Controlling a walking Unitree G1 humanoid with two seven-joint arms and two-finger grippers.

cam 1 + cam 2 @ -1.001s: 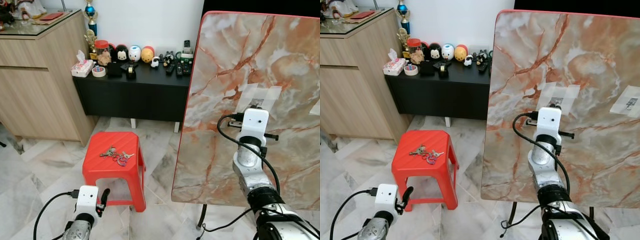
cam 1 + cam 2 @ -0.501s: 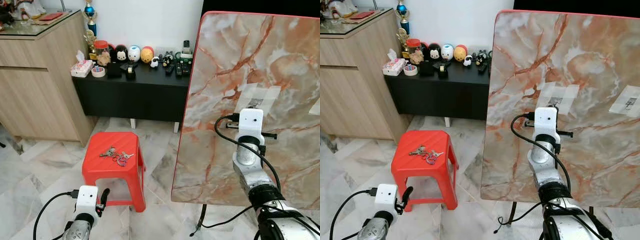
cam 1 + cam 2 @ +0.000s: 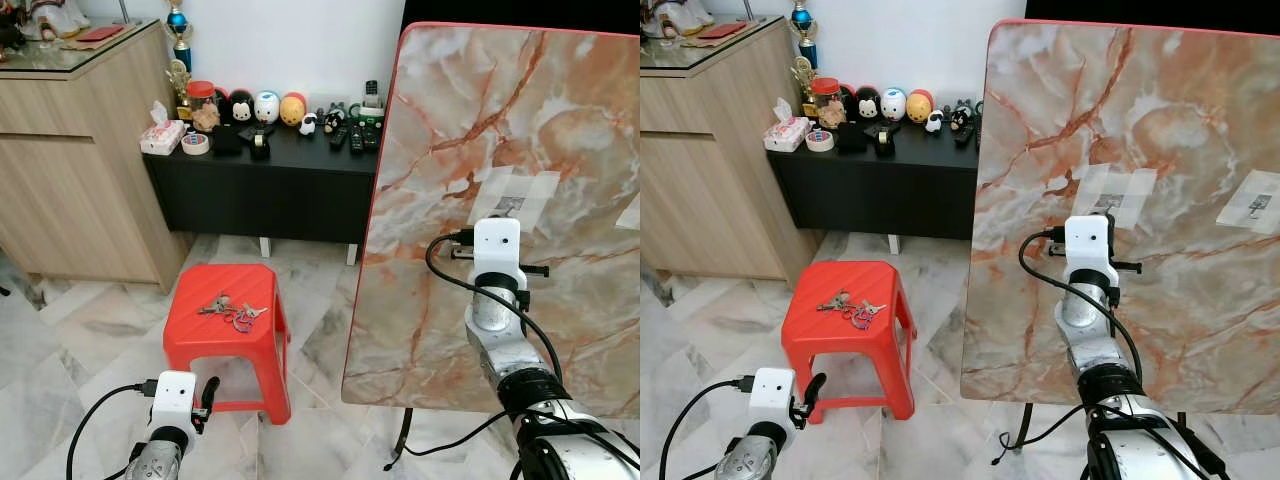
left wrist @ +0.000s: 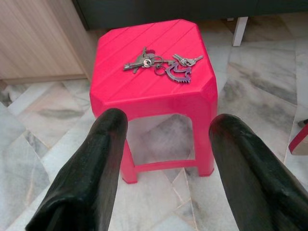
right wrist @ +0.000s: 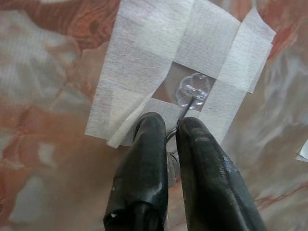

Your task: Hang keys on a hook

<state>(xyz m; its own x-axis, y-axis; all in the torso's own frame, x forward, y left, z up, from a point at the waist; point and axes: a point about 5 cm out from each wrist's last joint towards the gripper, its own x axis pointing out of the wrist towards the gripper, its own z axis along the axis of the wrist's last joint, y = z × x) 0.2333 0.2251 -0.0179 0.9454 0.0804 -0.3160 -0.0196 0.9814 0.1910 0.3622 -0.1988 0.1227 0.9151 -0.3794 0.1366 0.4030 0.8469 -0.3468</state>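
Right now you have one bunch of keys point(image 4: 161, 65) lying on top of one red stool point(image 3: 228, 312), and two taped patches on the upright marble panel point(image 3: 1120, 120). The nearer patch carries one clear hook point(image 5: 193, 89); the far patch's point(image 3: 1252, 203) contents are too small to tell. Your left gripper point(image 4: 163, 159) hangs low in front of the stool with its fingers spread wide, and the keys sit beyond the fingertips, well apart from them. Your right gripper point(image 5: 169, 126) is raised against the panel, fingers pressed nearly together just under the hook; a thin wire shows between the tips, but you cannot tell whether they pinch it.
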